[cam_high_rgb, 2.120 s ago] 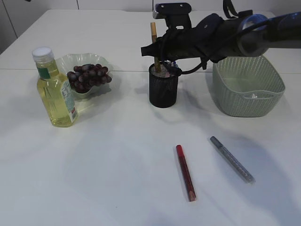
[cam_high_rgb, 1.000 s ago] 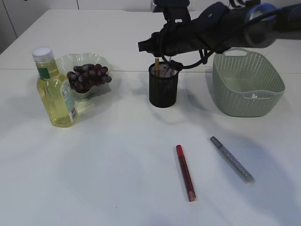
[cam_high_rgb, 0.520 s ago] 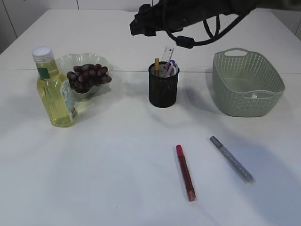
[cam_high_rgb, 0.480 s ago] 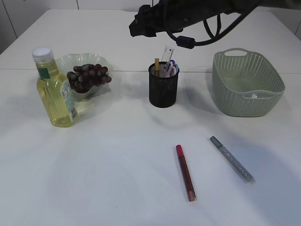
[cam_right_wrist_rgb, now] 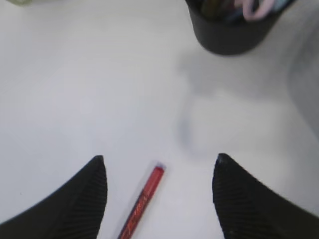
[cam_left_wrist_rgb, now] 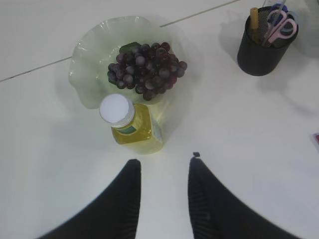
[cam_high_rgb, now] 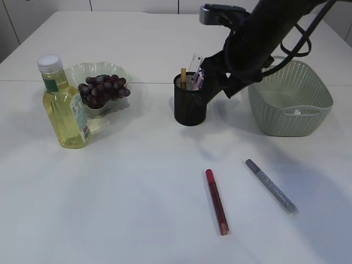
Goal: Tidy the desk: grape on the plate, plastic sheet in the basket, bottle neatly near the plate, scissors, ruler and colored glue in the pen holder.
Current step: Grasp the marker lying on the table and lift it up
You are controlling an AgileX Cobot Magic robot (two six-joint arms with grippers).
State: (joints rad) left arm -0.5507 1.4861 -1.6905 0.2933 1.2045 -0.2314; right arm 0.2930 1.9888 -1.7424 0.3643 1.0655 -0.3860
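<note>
A red glue pen [cam_high_rgb: 216,201] and a silver glue pen [cam_high_rgb: 271,186] lie on the white table at the front. The black pen holder [cam_high_rgb: 191,104] holds a ruler [cam_high_rgb: 196,62], pink scissors [cam_left_wrist_rgb: 279,27] and a yellow stick. My right gripper [cam_high_rgb: 219,87] is open and empty, just right of the holder. In its wrist view the jaws [cam_right_wrist_rgb: 160,158] frame the red glue pen [cam_right_wrist_rgb: 142,199], with the holder [cam_right_wrist_rgb: 229,35] beyond. My left gripper [cam_left_wrist_rgb: 162,164] is open and empty, high above the bottle [cam_left_wrist_rgb: 130,122]. Grapes [cam_high_rgb: 103,88] lie on the green plate [cam_high_rgb: 82,70], next to the bottle [cam_high_rgb: 65,104].
The green mesh basket [cam_high_rgb: 308,118] stands at the right, with something clear and pale inside it. The right arm reaches down between the basket and the pen holder. The plate [cam_left_wrist_rgb: 82,55], the grapes [cam_left_wrist_rgb: 144,72] and the holder [cam_left_wrist_rgb: 264,45] also show in the left wrist view.
My right gripper let go of the yellow stick in the pen holder and rose. It then swung right and came down beside the holder. The objects on the table have not moved.
</note>
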